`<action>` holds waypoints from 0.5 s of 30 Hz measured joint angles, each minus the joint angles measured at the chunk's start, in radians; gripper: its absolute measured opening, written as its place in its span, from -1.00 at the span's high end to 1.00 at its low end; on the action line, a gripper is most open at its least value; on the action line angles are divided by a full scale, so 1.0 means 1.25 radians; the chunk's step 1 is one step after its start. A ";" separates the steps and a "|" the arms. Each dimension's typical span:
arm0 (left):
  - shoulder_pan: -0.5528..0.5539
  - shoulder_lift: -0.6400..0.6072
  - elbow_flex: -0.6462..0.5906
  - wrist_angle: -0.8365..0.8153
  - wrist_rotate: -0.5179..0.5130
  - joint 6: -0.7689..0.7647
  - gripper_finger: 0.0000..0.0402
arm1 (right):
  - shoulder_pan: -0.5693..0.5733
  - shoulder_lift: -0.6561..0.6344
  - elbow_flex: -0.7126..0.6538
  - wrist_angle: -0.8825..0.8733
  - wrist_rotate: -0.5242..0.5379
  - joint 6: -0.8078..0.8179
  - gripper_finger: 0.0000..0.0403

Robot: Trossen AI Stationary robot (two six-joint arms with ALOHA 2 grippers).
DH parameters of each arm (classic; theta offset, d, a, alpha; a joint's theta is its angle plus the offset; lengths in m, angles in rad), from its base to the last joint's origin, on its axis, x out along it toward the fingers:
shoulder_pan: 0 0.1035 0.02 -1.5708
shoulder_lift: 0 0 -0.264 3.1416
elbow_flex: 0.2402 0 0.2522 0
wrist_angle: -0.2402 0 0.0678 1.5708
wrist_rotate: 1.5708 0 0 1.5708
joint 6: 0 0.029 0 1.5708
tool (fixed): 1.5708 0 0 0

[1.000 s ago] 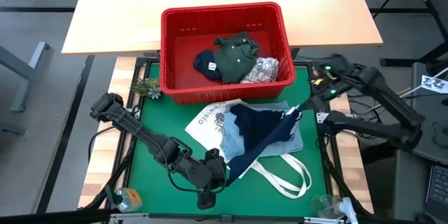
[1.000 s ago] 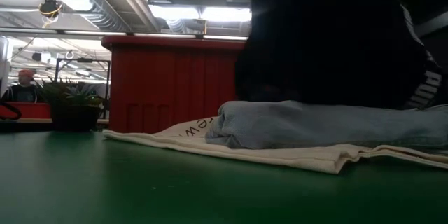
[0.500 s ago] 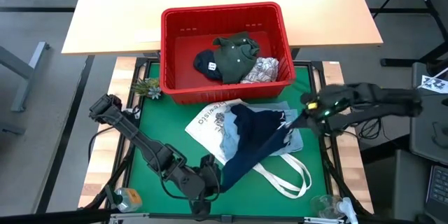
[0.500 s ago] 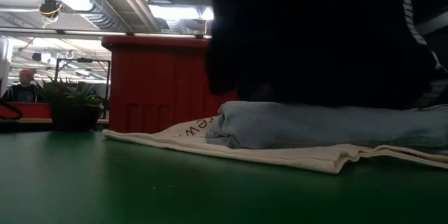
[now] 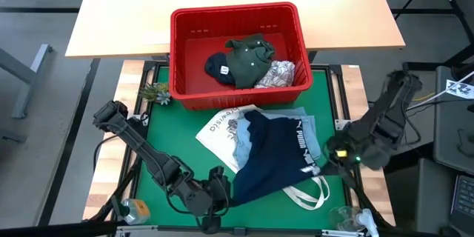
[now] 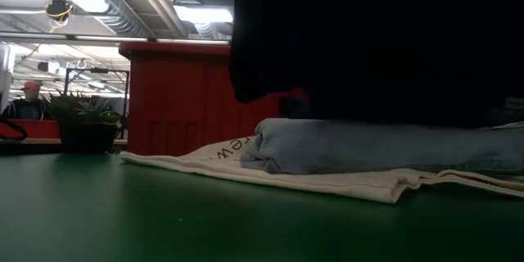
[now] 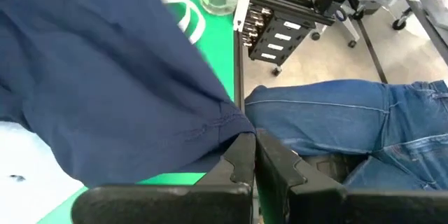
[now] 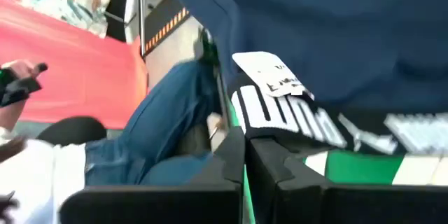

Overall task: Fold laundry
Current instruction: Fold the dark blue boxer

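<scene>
From above, the navy garment (image 5: 274,155) lay spread over the denim (image 5: 238,148) and tote (image 5: 218,129), pinched by the left gripper (image 5: 216,192) and right gripper (image 5: 326,164); white waistband lettering showed from above and at the right wrist. It had been bunched earlier.

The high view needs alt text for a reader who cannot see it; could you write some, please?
Seen from above, the left gripper and right gripper, both shut, hold a navy garment stretched over a light blue denim piece and a white tote bag on the green mat. A red basket behind holds more clothes.
</scene>
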 joint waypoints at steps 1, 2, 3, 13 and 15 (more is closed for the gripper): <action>0.000 0.005 0.000 0.008 -0.005 0.000 1.00 | 0.034 0.008 0.000 -0.010 0.019 0.038 0.99; -0.002 0.010 0.001 0.013 -0.007 0.001 1.00 | 0.065 0.019 0.000 -0.022 0.038 0.073 0.99; -0.005 0.021 0.001 0.015 -0.006 0.001 1.00 | 0.091 0.032 0.000 -0.033 0.049 0.107 0.99; -0.005 0.119 0.001 0.038 0.070 -0.038 1.00 | 0.175 0.225 0.000 -0.040 -0.119 0.217 0.99; -0.005 0.137 0.001 0.038 0.094 -0.040 1.00 | 0.174 0.261 0.000 -0.040 -0.160 0.218 0.99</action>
